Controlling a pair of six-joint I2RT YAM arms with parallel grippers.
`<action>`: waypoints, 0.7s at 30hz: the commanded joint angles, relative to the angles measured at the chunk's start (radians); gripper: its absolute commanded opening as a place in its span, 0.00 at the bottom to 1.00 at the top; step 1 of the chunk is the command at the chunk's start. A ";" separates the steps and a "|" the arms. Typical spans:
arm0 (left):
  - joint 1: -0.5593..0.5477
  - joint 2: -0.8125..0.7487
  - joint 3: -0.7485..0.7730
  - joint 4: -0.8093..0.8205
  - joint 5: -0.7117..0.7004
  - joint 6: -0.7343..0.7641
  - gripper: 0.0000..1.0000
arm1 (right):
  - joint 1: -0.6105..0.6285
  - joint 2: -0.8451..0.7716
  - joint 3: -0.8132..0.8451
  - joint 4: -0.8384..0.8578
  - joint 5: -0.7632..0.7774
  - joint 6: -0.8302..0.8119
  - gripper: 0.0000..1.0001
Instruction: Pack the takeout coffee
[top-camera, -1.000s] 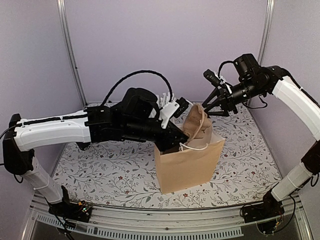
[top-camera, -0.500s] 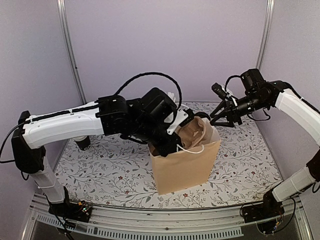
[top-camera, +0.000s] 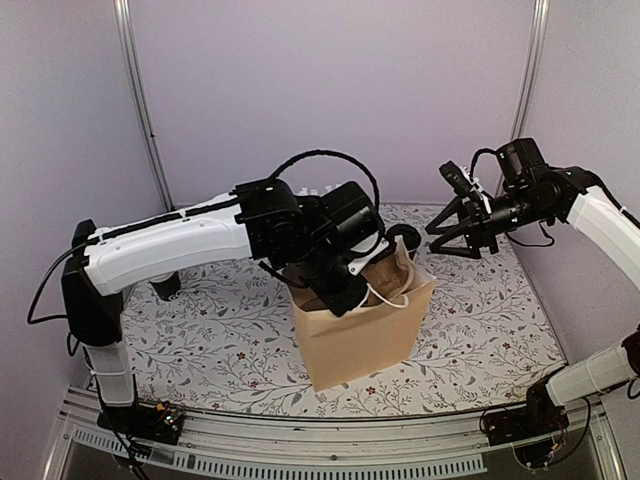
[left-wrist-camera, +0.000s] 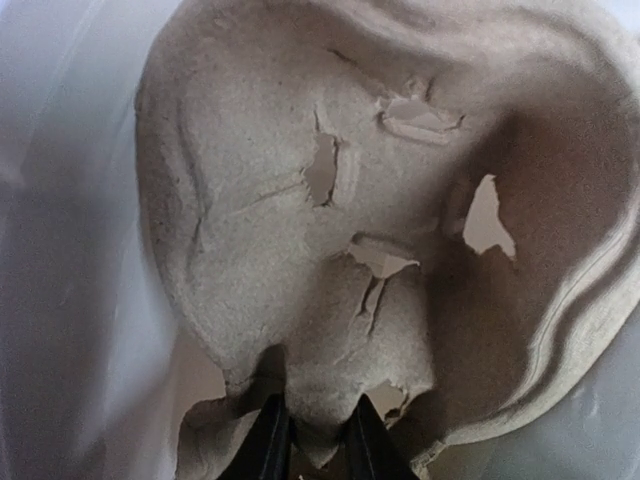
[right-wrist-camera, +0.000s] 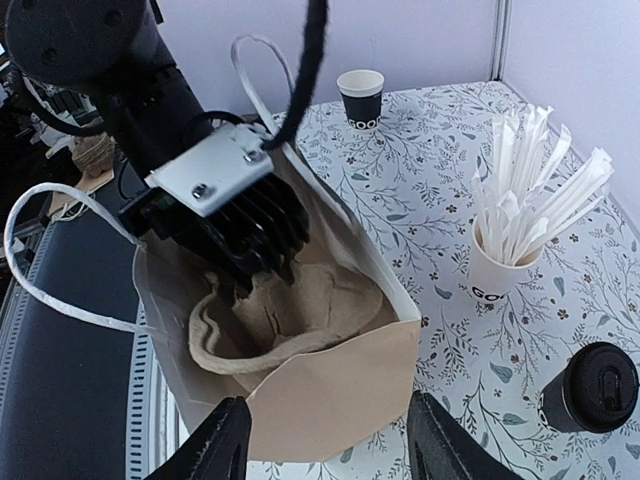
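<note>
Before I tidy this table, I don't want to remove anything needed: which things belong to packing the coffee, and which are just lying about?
In use:
lidded black cup
pulp carrier, pinched by the left gripper
paper bag holding it

Lying about:
white cup of straws
open black cup, perhaps a spare

The left arm (top-camera: 160, 250) and right arm (top-camera: 605, 218) have glossy white shells between bulky black joints. A thick black cable (top-camera: 325, 153) loops over the left wrist, beside a ribbed black block (right-wrist-camera: 250, 228) and screwed white metal plate (right-wrist-camera: 212, 165). The left end effector (left-wrist-camera: 312, 445) and right end effector (right-wrist-camera: 330, 445) have black fingers.
</note>
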 joint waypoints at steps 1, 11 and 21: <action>-0.014 0.099 0.098 -0.137 0.012 0.005 0.20 | -0.005 -0.051 0.005 -0.006 -0.042 -0.001 0.56; -0.011 0.166 0.146 -0.185 0.010 -0.018 0.19 | -0.006 -0.069 -0.084 0.056 0.017 0.019 0.56; 0.009 0.135 0.144 -0.178 0.043 -0.013 0.20 | 0.092 -0.071 0.028 -0.135 -0.076 -0.147 0.60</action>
